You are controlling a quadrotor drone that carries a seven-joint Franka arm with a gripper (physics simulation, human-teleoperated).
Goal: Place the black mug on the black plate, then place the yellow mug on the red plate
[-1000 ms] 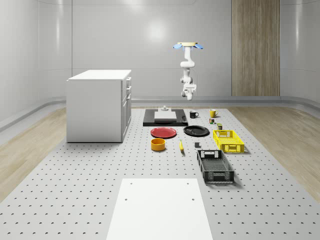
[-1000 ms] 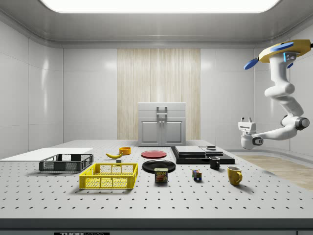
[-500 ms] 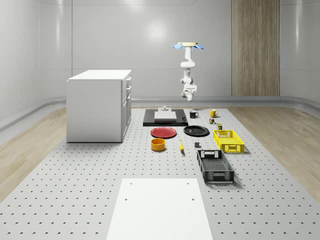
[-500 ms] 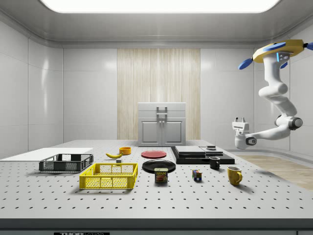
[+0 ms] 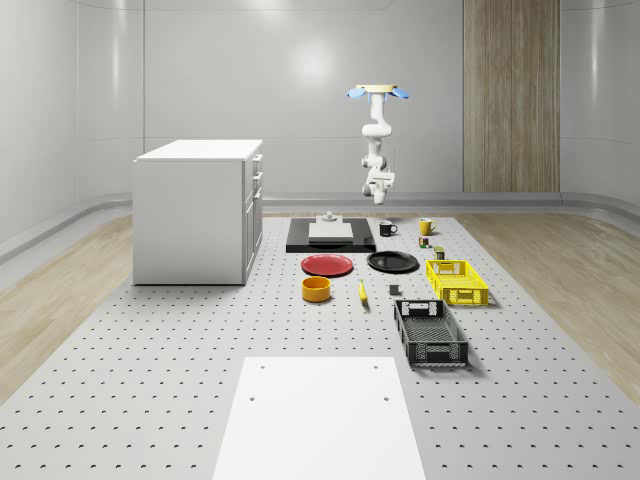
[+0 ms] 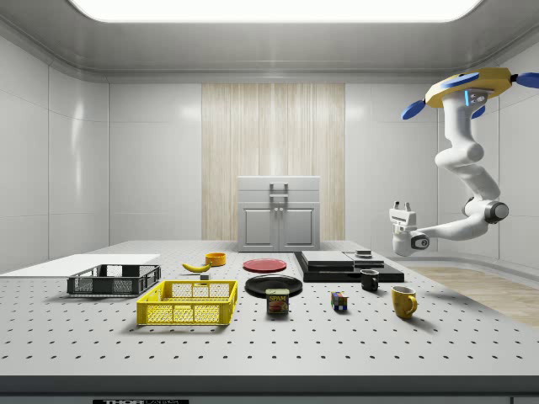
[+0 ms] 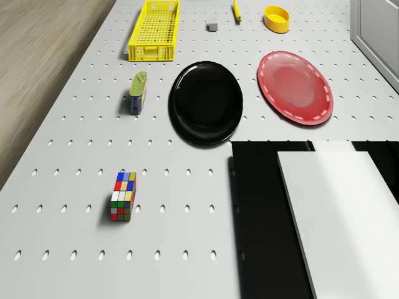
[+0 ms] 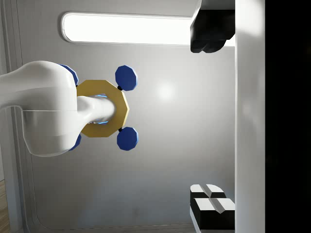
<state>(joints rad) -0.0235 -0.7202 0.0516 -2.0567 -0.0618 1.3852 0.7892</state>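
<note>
The gripper (image 6: 402,206) points upward, fingers spread and holding nothing; the hovering drone (image 6: 466,87) has shifted toward the black mug (image 6: 370,280) since 0.5 s ago.

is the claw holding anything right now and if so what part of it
Nothing is held. The claw points upward in the air, fingers apart with nothing between them, while the black mug and yellow mug sit on the table.

red plate (image 6: 264,264) | whole rim visible beside black plate (image 6: 273,285)
</note>
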